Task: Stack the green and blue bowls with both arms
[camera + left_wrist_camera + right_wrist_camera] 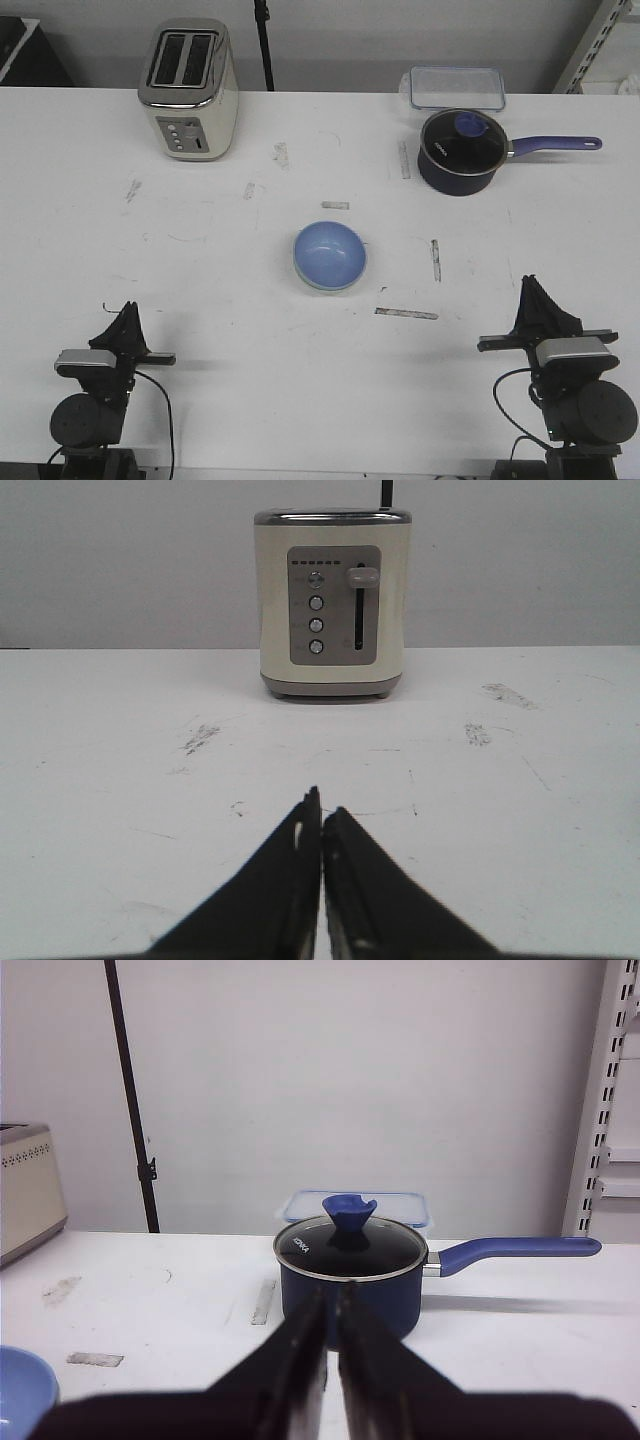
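Two bowls, one pile: your blue bowl (330, 254) sits nested in the green bowl (318, 286) mid-table (200, 300), so stacking looks complete. Left gripper (125, 318) and right gripper (535, 295): pinched closed, empty, well apart from it near your base.

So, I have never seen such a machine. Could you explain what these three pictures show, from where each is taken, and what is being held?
It is a robot with two black arms. The front picture looks over a white table: left gripper, right gripper, both shut and holding nothing. Centre: a pale blue round bowl, a green rim showing beneath. Behind: a cream toaster, a dark navy saucepan, a clear plastic box. The other two pictures come from cameras on each wrist.
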